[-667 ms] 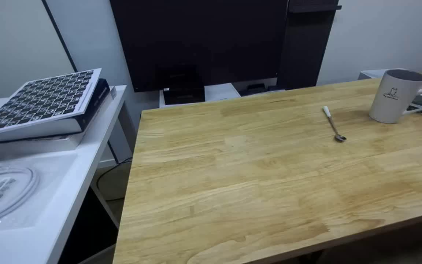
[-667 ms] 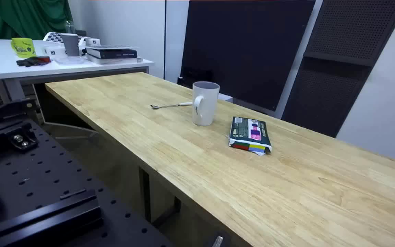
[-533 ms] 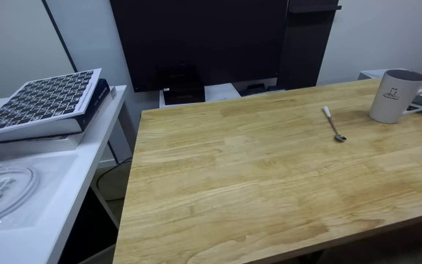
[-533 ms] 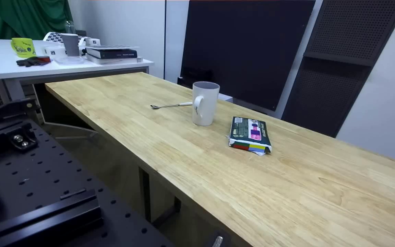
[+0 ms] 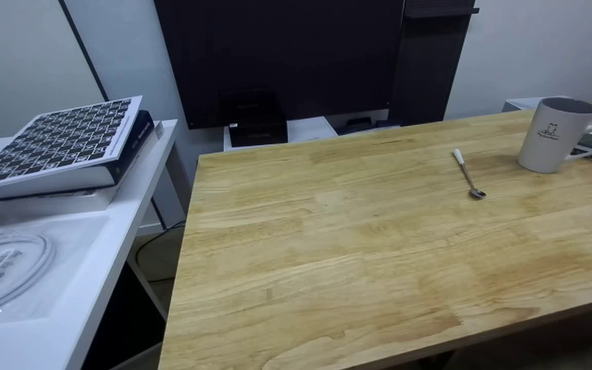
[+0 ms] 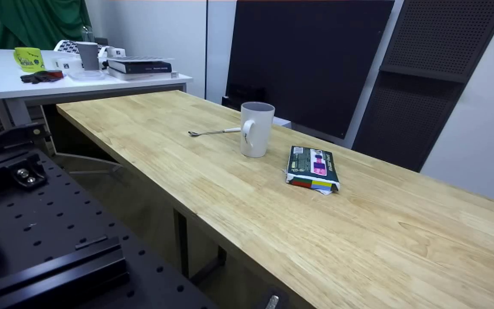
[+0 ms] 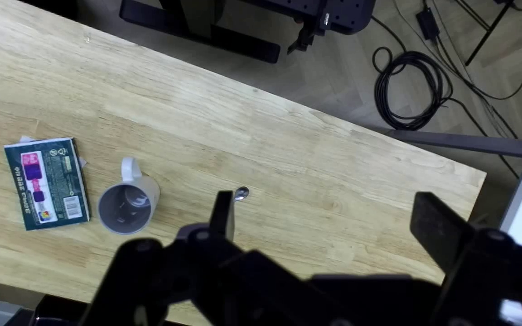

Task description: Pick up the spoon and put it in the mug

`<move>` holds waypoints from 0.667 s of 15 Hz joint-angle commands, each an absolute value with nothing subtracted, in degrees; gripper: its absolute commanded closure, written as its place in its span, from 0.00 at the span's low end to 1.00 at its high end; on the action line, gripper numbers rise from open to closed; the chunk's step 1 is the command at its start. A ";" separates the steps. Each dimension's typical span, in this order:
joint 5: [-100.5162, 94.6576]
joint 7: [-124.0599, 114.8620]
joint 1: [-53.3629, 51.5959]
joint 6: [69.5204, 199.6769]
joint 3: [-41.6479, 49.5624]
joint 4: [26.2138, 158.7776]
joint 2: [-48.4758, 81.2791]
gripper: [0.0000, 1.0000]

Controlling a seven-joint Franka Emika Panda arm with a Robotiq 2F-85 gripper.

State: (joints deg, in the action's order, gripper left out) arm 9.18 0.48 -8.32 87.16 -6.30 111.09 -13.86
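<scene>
1. Spoon (image 5: 466, 173) with a white handle end lies on the wooden table (image 5: 327, 257), near the mug (image 5: 553, 136) but apart from it.
2. In the wrist view the jaws stand spread wide; one of them covers most of the spoon, leaving its bowl in sight.
3. The mug stands upright, grey inside, a small drawing on its side.
4. Just beside it, on the side away from the spoon, a dark green box (image 6: 313, 165) lies flat.
5. Past the wooden table's end, a stack of books (image 5: 65, 133) rests on a white table (image 5: 18, 349).
</scene>
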 commanded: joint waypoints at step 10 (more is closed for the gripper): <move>5.80 -2.61 -6.99 90.58 -6.97 109.75 -13.52 0.00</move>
State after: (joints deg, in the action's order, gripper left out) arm 7.61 0.03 -8.17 88.92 -6.60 111.09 -14.04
